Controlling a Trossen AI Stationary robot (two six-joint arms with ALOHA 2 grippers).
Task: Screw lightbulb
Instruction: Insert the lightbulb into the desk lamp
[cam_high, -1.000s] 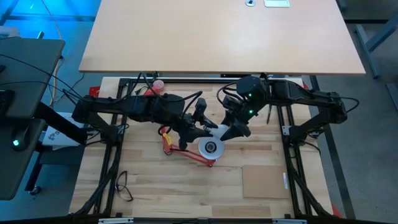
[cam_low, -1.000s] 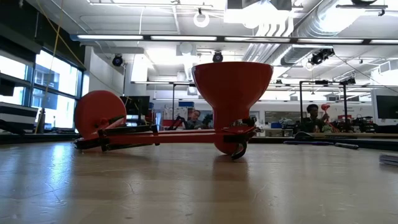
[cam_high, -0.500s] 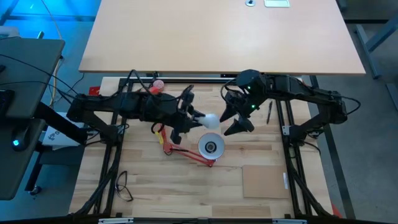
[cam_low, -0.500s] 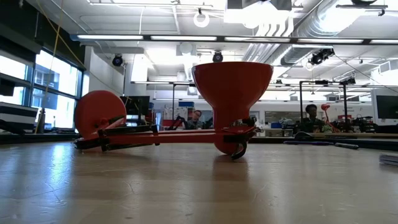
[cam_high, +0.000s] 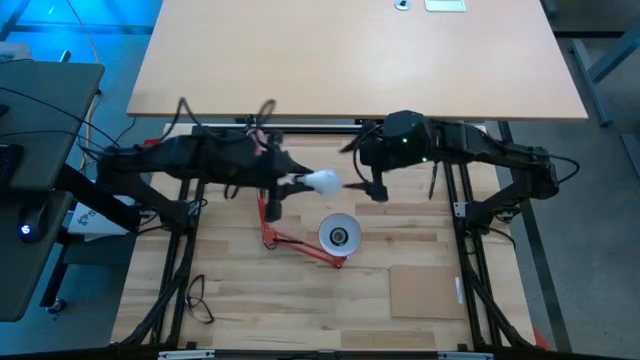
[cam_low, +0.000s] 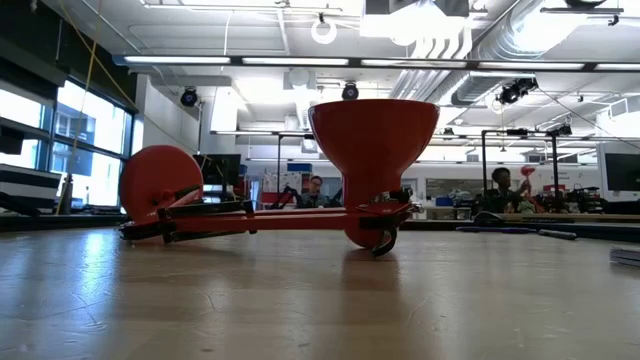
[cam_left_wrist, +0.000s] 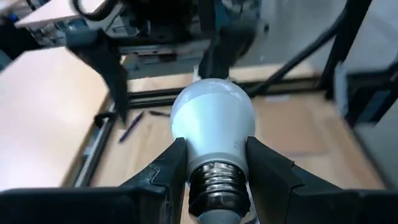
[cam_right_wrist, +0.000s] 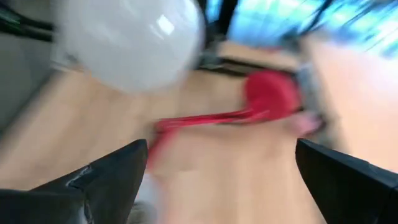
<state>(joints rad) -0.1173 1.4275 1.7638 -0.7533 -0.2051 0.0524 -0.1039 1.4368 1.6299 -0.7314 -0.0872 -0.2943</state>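
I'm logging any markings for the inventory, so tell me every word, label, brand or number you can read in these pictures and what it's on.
No text can be read in any view.
The lightbulb, held in the left gripper: faint print low on the white part facing the camera, too small to read.
The red lamp: no label shows.
White sheet under the left stand: dark marks, too small to read.
Room behind the table in the low view: signs and screens too small to read.

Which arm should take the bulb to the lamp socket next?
Left. The left gripper is already shut on the bulb, gripping it near the screw base, above the table beside the lamp. The right gripper is open and empty, facing the bulb's round end.
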